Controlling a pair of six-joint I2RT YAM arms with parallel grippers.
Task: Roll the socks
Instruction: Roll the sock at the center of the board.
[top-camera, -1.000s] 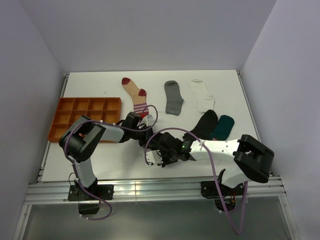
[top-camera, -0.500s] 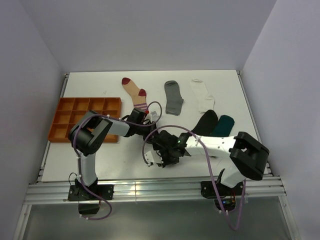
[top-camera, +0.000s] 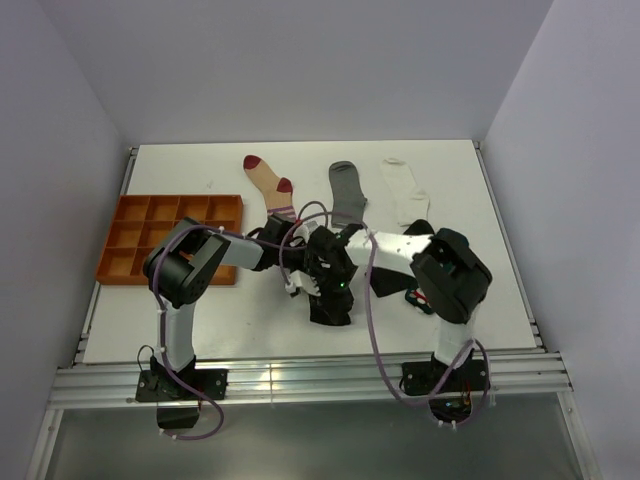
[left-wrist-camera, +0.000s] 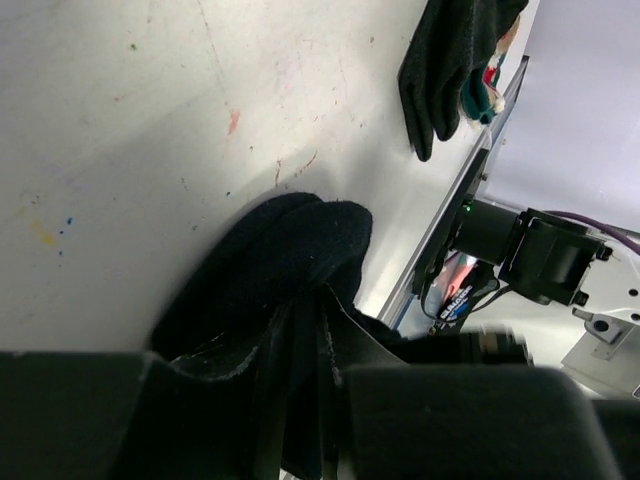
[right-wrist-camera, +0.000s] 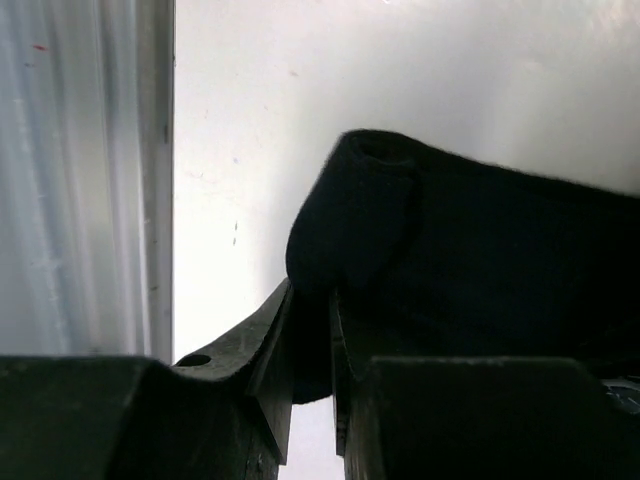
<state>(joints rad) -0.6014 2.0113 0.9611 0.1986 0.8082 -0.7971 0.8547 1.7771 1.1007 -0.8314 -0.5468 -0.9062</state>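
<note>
Your right elbow has swung inward, folded over the right half, while the gripper stayed at the middle of the surface; both sets of fingers now meet at the black sock. The left fingers are pressed nearly together on a bunch of it, and the right fingers pinch its folded-over end. The sock lies mid-surface, on the near side of the striped sock. Its long axis runs, I judge, from the fingers toward the near edge, rounded end pointing away from the left wrist. Watch that thin pinch: draw the two grips apart and the fold will likely open or slip free. The wrists are crowded too, and the purple cables loop close enough to snag
</note>
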